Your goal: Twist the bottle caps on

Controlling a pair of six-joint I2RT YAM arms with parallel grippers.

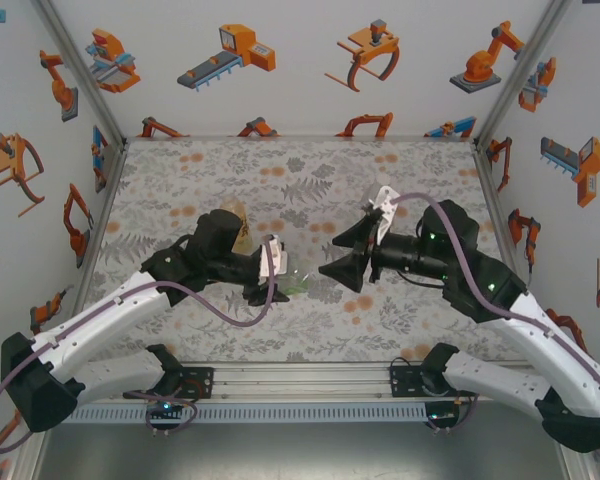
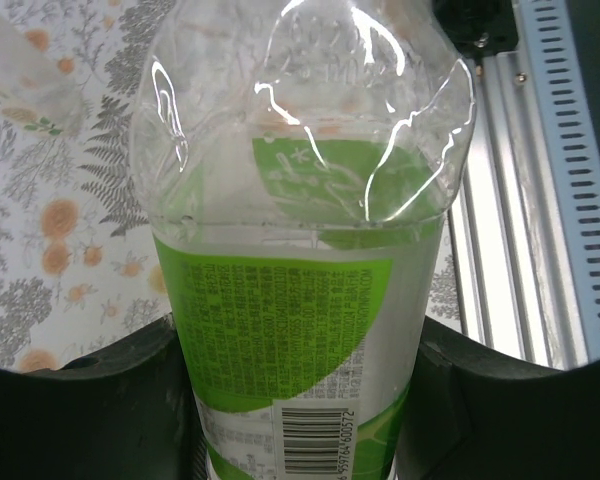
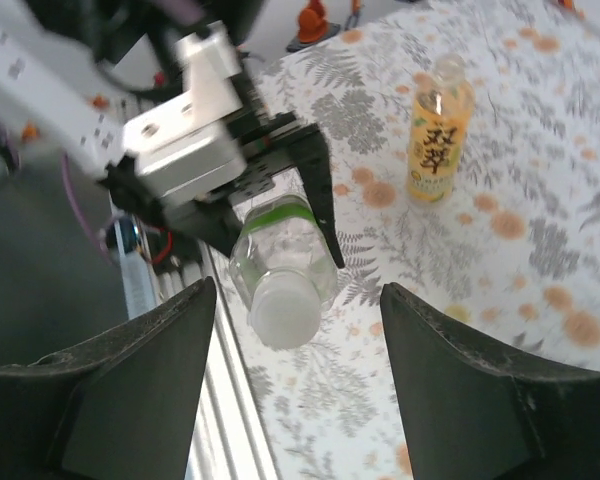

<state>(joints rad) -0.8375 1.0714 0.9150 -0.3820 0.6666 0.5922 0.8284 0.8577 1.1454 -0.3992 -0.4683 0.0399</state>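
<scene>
The left claw (image 3: 280, 225) pinches the clear green-labelled bottle (image 2: 300, 330) above the surface's near edge. The bottle is tilted so its white cap (image 3: 283, 318) faces the right claw (image 1: 330, 256), which is spread, seemingly ready to twist.

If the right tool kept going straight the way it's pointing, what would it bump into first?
Most likely the white cap on the clear bottle that the left tool holds; it sits centred ahead of the right tool, though the gap is hard to judge.
</scene>
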